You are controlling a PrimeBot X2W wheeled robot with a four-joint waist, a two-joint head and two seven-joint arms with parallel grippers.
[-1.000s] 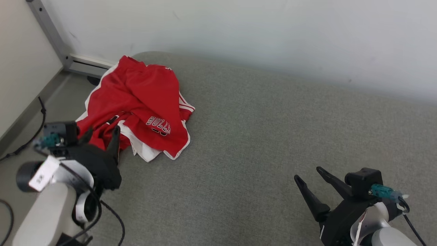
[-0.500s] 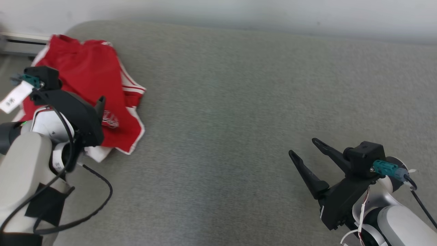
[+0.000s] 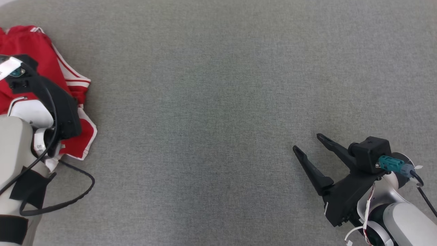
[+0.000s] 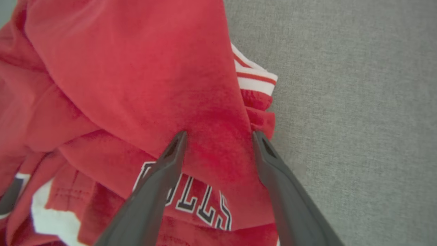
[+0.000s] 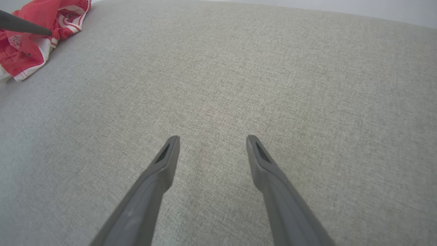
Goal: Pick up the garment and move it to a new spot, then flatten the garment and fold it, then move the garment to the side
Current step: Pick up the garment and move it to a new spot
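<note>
Left gripper (image 4: 218,136) has come over the garment (image 4: 119,68), jaws wide, empty, hem beside one. Right gripper (image 5: 211,140) gapes empty, open cushion (image 5: 307,85) ahead.

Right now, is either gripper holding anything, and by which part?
Nothing is held. The left gripper stands open over the red garment; the right gripper is open.

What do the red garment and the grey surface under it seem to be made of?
Red garment: likely a soft knit fabric, matte, draping in loose folds, with white trim. Grey surface: seems woven upholstery cloth, matte; a fine weave grain shows.
</note>
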